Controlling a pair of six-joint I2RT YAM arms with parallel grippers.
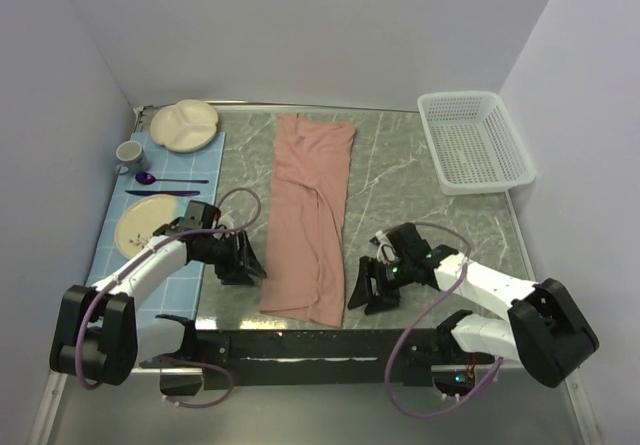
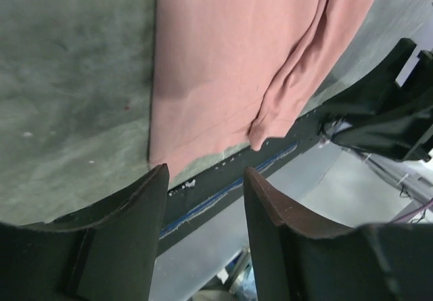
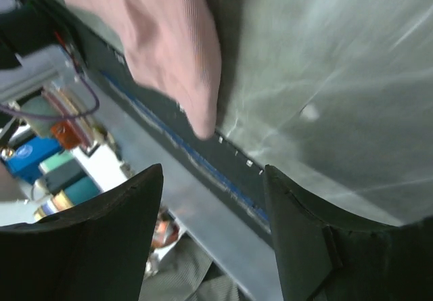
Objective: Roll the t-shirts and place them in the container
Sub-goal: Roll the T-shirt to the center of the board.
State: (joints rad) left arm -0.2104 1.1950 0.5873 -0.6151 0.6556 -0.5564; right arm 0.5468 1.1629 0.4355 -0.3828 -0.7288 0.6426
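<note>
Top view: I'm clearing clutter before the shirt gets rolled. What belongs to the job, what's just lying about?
Job: pink t-shirt.
Lying about: white basket, divided plate, mug, purple spoon, yellow plate, blue mat.

T-shirt (image 2: 223,57): pink, lies flat on the grey marbled bench (image 2: 67,78), hem near the bench's edge. One raised fold runs lengthwise near its right side. Left tool (image 2: 205,179): jaws apart, nothing between them, just short of the T-shirt hem. Right arm (image 2: 385,111), black, past the T-shirt's right edge.
</note>
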